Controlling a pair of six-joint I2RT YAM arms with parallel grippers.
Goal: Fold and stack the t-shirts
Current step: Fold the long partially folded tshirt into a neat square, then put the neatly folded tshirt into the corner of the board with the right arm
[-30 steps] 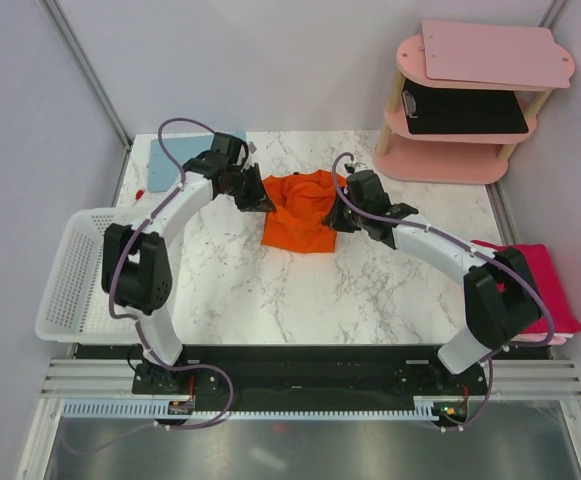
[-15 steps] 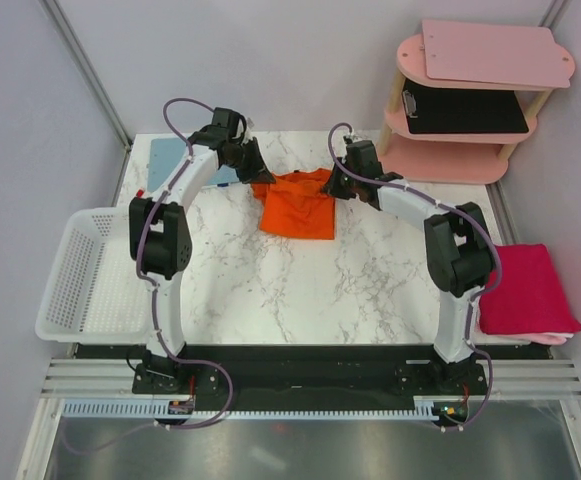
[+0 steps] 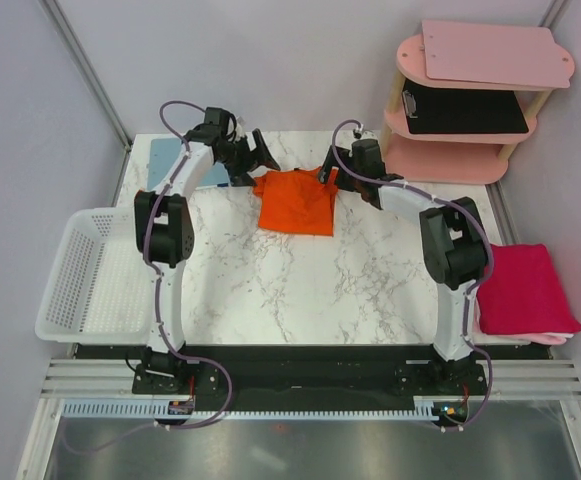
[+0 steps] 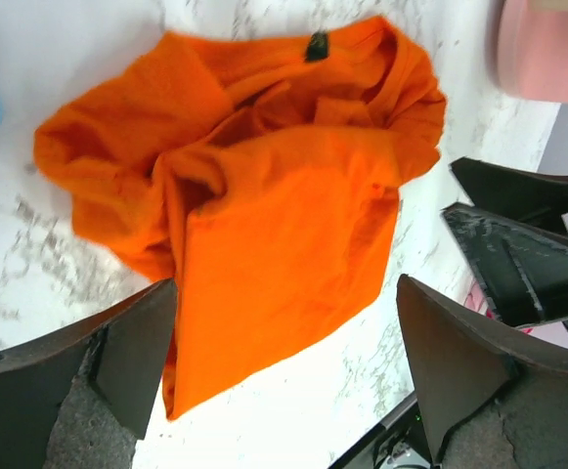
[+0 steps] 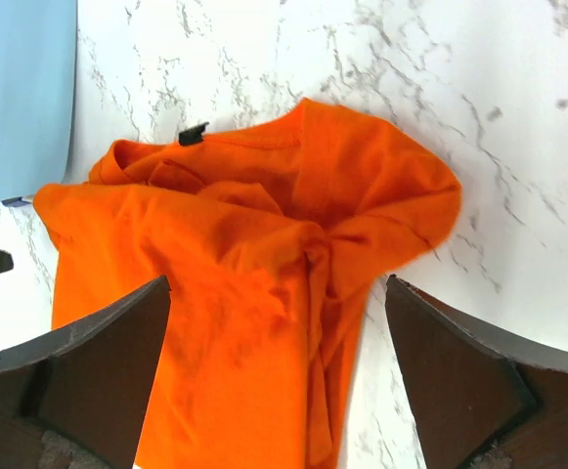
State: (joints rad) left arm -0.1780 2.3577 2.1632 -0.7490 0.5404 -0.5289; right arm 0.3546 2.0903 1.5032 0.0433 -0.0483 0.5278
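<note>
The orange t-shirt [image 3: 296, 203] lies roughly folded and crumpled on the marble table [image 3: 300, 290], toward the back middle. Its collar end is bunched and its near edge lies flat. My left gripper [image 3: 255, 157] hovers open at the shirt's back left corner, holding nothing. My right gripper [image 3: 328, 168] hovers open at the back right corner, also holding nothing. In the left wrist view the shirt [image 4: 274, 205] fills the space ahead of the open left gripper [image 4: 285, 293]. The right wrist view shows the shirt [image 5: 235, 293] below the open right gripper [image 5: 278, 283]. The magenta t-shirt [image 3: 526, 289] lies folded at the table's right edge.
A light-blue clipboard [image 3: 168, 158] lies at the back left, beside the left arm. A white basket [image 3: 78, 280] hangs off the table's left side. A pink shelf unit [image 3: 458, 160] stands at the back right with a black clipboard [image 3: 467, 110] and a pale pink board [image 3: 495, 52] on it.
Both grippers carried the orange shirt toward the back of the table, then opened and let it go. It now lies flatter on the marble.
</note>
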